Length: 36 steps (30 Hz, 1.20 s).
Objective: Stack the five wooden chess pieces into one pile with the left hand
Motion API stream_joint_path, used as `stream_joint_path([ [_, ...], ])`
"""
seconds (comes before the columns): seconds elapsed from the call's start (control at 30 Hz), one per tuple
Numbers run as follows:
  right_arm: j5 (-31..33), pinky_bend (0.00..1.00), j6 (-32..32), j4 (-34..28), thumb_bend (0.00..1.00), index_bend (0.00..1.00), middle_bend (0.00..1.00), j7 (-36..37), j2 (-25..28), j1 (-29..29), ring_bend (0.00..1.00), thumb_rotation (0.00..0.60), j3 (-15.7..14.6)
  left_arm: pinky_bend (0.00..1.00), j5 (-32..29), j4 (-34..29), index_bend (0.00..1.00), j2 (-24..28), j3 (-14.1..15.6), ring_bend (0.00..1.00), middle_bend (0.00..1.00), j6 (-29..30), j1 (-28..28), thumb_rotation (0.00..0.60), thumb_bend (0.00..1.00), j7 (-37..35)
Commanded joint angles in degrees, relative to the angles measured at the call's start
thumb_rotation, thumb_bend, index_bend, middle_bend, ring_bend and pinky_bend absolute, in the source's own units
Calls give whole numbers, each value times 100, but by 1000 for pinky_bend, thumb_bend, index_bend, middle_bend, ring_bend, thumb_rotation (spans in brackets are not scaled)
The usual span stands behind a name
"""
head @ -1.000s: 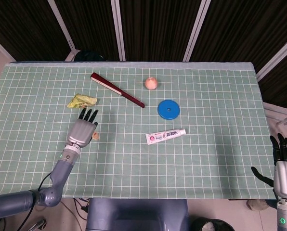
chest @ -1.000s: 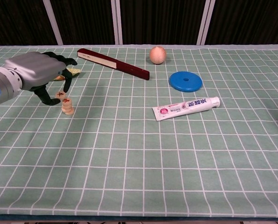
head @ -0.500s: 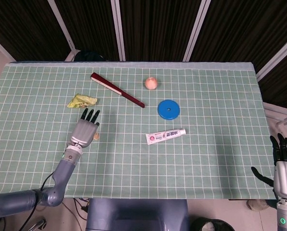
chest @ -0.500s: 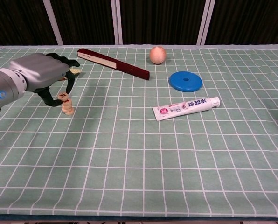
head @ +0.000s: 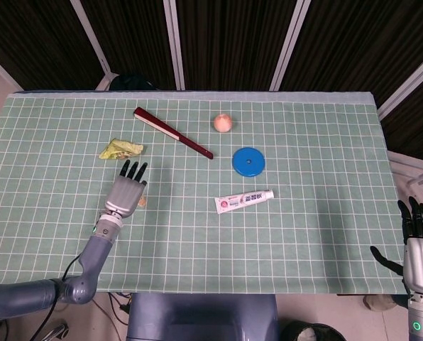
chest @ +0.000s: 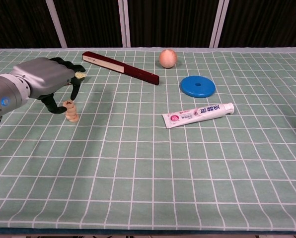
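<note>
A short pile of round wooden chess pieces [chest: 71, 112] stands on the green checked cloth at the left; in the head view only a sliver of the pile [head: 143, 202] shows beside my left hand [head: 125, 192]. In the chest view my left hand [chest: 41, 79] arches over the pile from the left with its fingers spread. The top piece sits on the pile, and I see no gap between it and the thumb. My right hand [head: 419, 241] hangs off the table's right front corner, fingers apart and empty.
A dark red stick [chest: 120, 67] lies at the back, with a peach ball [chest: 168, 58] to its right. Right of centre are a blue disc [chest: 197, 86] and a toothpaste tube [chest: 197, 114]. Just behind my left hand lies a yellow crumpled wrapper [head: 121, 148].
A second ago my left hand held a piece just left of the pile's top. That piece now sits on the pile. The right hand has not moved.
</note>
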Motion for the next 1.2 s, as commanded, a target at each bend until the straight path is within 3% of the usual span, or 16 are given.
stream_joint_path([
  [0.03,0,0,0,2,232,59,13,-1,-1,0,0,600,-1,0,0,-4,460,-11,8,0,0,13,-13,600,297,8],
  [0.4,4,0,-4,8,233,59,13,15,5,3,0,600,5,0,87,-167,430,26,10,0,0,208,-45,600,297,46],
  [0.67,-22,0,20,24,233,59,13,20,0,5,0,600,9,0,571,-1093,363,640,72,0,0,822,294,600,297,-308],
  [1.0,-428,0,-56,44,233,59,13,159,128,60,0,600,-190,0,1713,-2121,125,1940,634,0,0,2134,1560,600,297,-1803],
  [1.2,-720,0,-180,136,233,58,13,7,231,127,0,600,-359,0,2430,-2220,96,2490,1024,0,0,2661,2257,600,297,-2853],
])
